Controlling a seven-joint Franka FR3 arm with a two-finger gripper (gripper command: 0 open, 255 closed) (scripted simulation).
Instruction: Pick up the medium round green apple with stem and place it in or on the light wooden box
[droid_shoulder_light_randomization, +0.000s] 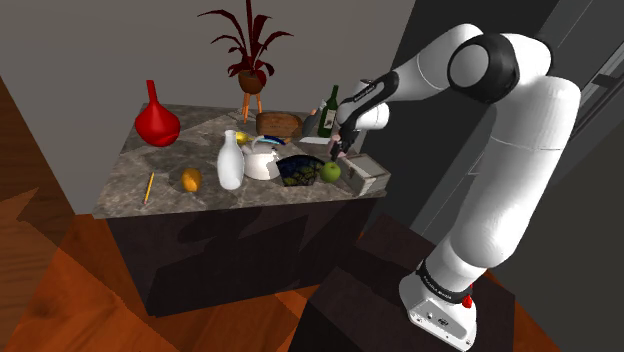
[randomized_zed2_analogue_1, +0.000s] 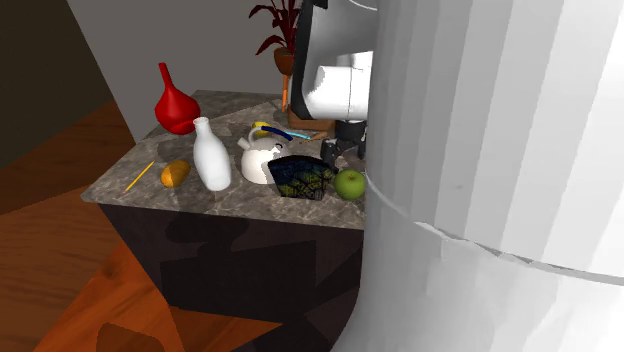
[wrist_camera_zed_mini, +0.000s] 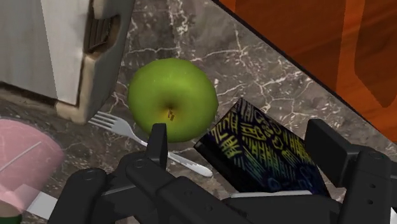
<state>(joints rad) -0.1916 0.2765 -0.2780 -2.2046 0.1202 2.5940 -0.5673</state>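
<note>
One open hand, and the apple is not yet in it.
Your hand (wrist_camera_zed_mini: 242, 137) hangs low over the surface (wrist_camera_zed_mini: 267, 70), fingers (wrist_camera_zed_mini: 159, 139) spread wide and gripping nothing. The apple (wrist_camera_zed_mini: 172, 95) rests on the surface just beyond one fingertip, not between the two. The dark block (wrist_camera_zed_mini: 261, 156) lies in the gap instead, close against the apple. A fork (wrist_camera_zed_mini: 124, 130) lies by the apple's other side, and the box (wrist_camera_zed_mini: 105, 63) stands just beside it. You probably need to shift toward the apple before closing, because the block crowds one finger's path. With the box so near, the carry should be short.
</note>
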